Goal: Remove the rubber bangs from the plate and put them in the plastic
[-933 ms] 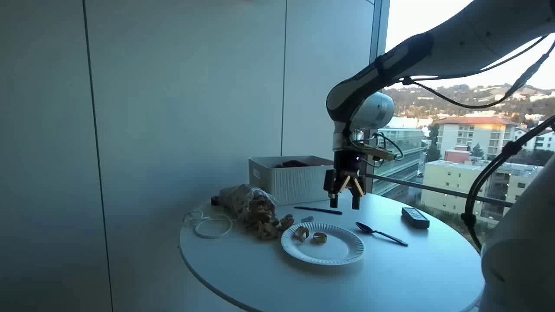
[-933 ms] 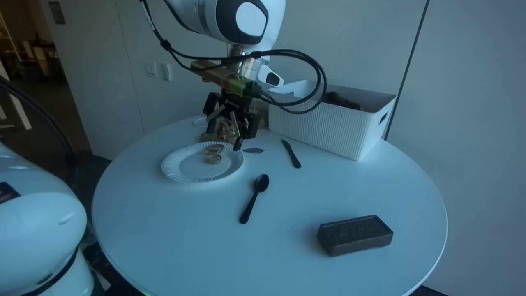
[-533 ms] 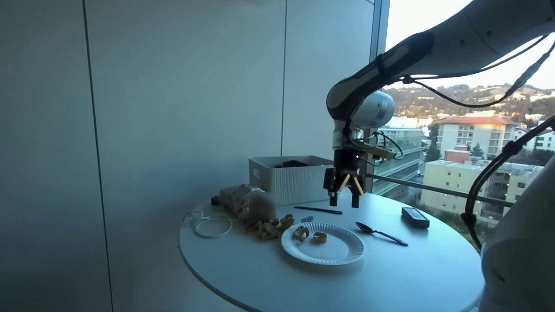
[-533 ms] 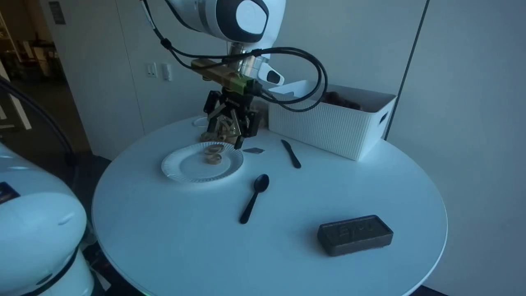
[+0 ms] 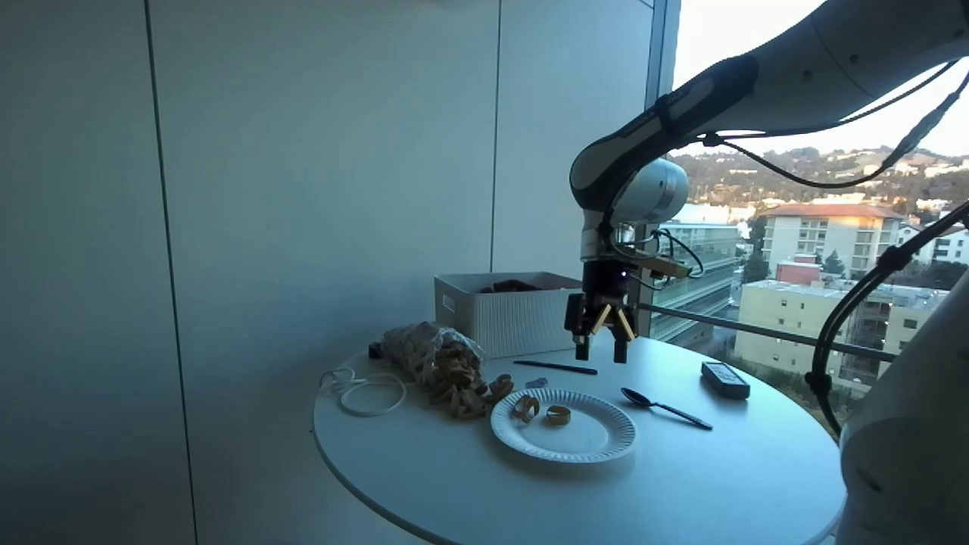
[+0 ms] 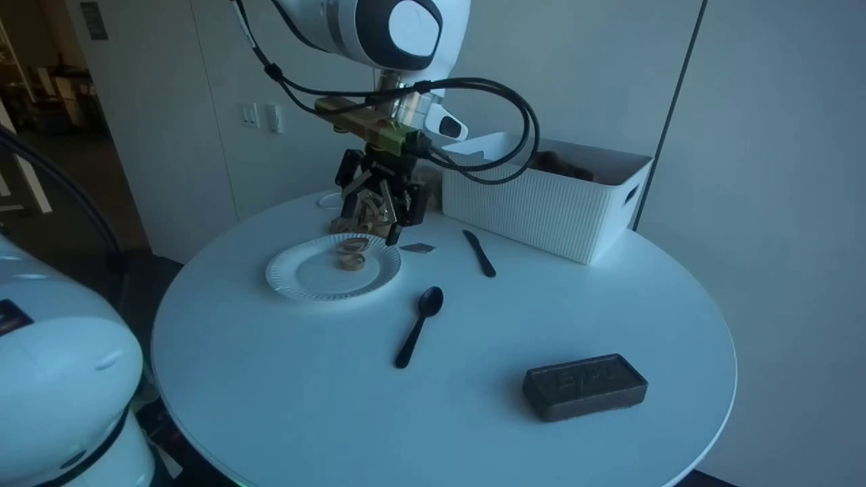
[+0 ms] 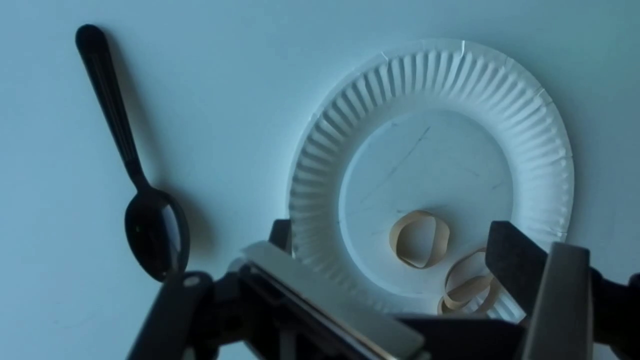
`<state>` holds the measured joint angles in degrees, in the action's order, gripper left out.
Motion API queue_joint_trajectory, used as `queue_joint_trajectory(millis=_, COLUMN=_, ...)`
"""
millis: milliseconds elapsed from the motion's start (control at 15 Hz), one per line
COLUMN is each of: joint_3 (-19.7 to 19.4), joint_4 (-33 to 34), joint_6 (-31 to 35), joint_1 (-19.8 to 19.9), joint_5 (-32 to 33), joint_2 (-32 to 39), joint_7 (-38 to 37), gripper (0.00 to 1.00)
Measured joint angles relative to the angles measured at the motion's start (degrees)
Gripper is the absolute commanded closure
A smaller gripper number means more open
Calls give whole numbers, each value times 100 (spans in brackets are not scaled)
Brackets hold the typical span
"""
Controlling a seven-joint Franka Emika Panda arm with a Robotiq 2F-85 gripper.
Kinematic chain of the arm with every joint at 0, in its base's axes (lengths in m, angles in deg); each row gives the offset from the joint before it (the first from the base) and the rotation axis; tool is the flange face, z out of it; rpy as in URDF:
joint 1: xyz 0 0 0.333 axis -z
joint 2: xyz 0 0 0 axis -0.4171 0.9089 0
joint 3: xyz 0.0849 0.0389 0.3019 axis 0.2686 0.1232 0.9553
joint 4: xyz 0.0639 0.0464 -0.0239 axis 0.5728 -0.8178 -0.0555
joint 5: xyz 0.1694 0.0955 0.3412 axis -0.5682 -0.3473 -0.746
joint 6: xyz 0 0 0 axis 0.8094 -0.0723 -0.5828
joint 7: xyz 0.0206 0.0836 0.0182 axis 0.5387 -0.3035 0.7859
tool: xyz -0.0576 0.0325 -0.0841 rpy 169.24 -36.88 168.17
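Observation:
A white paper plate (image 5: pixel 622 435) lies on the round table, with a rippled rim in the wrist view (image 7: pixel 542 165). On it lie a looped tan rubber band (image 7: pixel 442 239) and a small tangle of bands (image 7: pixel 467 289), also in both exterior views (image 5: pixel 559 415) (image 6: pixel 352 262). A clear plastic bag (image 5: pixel 409 348) lies on its side with many brown rubber bands (image 5: pixel 462 393) spilling from its mouth. My gripper (image 5: pixel 602 353) hangs above the table, apart from the plate, fingers spread and empty. In the wrist view its right finger partly hides the tangle.
A white ribbed bin (image 6: pixel 534 203) stands behind the bag and gripper. A black knife (image 6: pixel 480 253), a black spoon (image 6: pixel 419 325), a dark box-shaped object (image 6: pixel 585 387) and a small grey scrap (image 6: pixel 417 247) lie on the table. A white cable (image 5: pixel 371 412) lies beside the bag.
My gripper has risen very slightly since the earliest frames and then stays still. The plate, the bands and the bag have not moved.

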<state>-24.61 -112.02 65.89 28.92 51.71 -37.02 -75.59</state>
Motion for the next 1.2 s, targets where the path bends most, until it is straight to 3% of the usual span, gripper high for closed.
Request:
queue_joint_trajectory(millis=267, joint_3=193, joint_4=-143, joint_6=45, joint_1=-27, joint_5=1, joint_2=126, joint_7=186, gripper=0)
queue_joint_trajectory(millis=800, joint_3=1079, joint_4=-341, joint_6=572, joint_1=-481, joint_5=518, joint_2=249, joint_7=628, gripper=0)
queue_joint_trajectory(millis=1200, joint_3=1302, joint_4=-430, joint_6=1888, joint_1=-878, joint_5=484, joint_2=91, joint_7=976, gripper=0)
